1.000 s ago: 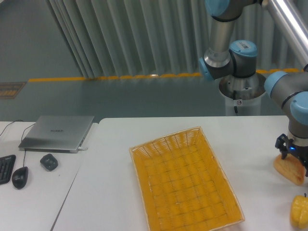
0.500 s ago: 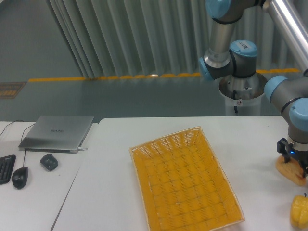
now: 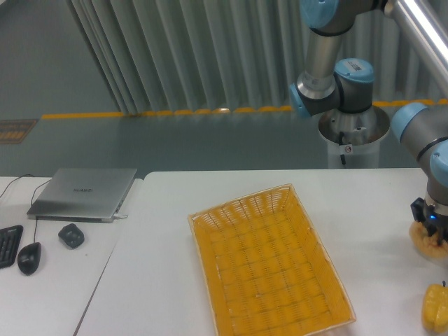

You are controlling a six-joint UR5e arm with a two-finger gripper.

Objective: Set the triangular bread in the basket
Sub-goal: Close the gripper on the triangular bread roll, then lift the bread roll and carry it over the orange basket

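Golden-brown triangular bread (image 3: 428,243) sits at the white desk's (image 3: 161,252) right edge, well apart from the yellow-orange woven wicker basket (image 3: 269,262). The black pincer (image 3: 432,229) straddles it; grip closure unclear.

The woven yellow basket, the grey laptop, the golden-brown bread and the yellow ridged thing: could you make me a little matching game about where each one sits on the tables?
Things:
1. large woven yellow-orange wicker basket
2. closed grey laptop
3. small golden-brown triangular bread
4. bright yellow ridged pepper-like object

Places:
A. bottom right corner
B. right edge, directly under the robot's hand
C. middle of the white table
D. far left, near the black mouse

Pairs: 1-C, 2-D, 3-B, 4-A
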